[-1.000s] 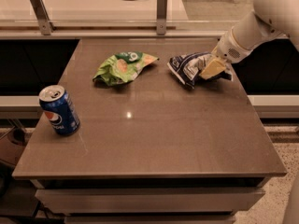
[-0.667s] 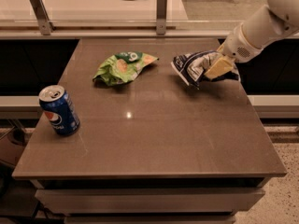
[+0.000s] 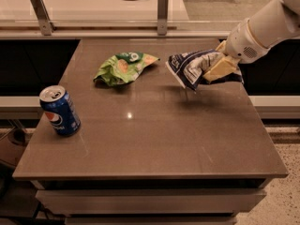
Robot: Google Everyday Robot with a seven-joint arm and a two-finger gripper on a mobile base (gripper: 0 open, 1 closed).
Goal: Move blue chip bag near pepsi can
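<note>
Holding blue chip bag off the table, upper right.
Gripper jaws pinch its right end; raised, likely to pass green chip bag toward pepsi can, left edge.

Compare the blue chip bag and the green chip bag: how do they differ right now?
Colour: the blue chip bag is dark navy with white print; the green chip bag is light green. State: the blue one is clamped in the gripper over the far right of the table, seemingly lifted; the green one lies on it, untouched. Both are crumpled.
</note>
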